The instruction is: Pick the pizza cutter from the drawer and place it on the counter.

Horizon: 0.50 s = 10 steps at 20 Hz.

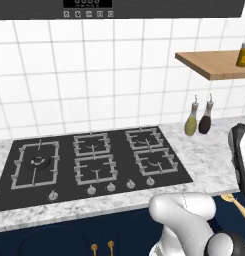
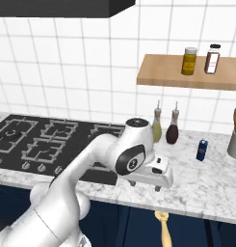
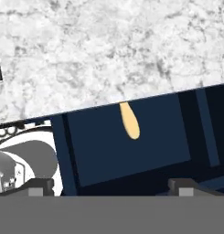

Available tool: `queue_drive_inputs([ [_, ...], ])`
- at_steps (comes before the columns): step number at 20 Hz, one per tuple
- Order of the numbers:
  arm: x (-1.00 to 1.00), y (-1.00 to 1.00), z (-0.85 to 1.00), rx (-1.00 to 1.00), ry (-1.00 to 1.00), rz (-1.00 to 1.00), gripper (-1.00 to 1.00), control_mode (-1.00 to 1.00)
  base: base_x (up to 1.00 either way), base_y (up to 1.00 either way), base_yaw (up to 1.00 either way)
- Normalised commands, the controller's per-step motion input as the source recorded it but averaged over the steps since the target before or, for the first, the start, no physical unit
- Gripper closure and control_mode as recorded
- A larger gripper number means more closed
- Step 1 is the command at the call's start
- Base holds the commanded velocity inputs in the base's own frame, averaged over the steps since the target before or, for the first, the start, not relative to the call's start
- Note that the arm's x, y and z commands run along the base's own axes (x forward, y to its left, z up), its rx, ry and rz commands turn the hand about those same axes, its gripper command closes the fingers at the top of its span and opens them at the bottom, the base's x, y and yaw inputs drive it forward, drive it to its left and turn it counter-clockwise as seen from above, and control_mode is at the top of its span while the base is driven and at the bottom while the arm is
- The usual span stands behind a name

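Yellow-tan pizza cutter (image 2: 163,228) sits in the drawer (image 3: 131,146), half tucked under the tabletop's (image 2: 206,185) front edge, so the spread, empty gripper (image 3: 111,189) could easily clip that edge reaching in.

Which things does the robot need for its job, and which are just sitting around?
Needed:
pizza cutter, lying in the open drawer
counter
gripper

Just sitting around:
hob
two oil bottles
shelf with two jars
small blue box
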Motion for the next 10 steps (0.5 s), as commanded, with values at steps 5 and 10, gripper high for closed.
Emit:
queue_drive_inputs([
  [5, -0.63, -0.71, -0.81, 0.0, 0.1, -0.02, -1.0, -1.0, 0.0, 0.0, 0.0],
  [10, -0.3, -0.4, -1.0, 0.0, 0.1, 0.0, -1.0, -1.0, 0.0, 0.0, 0.0],
])
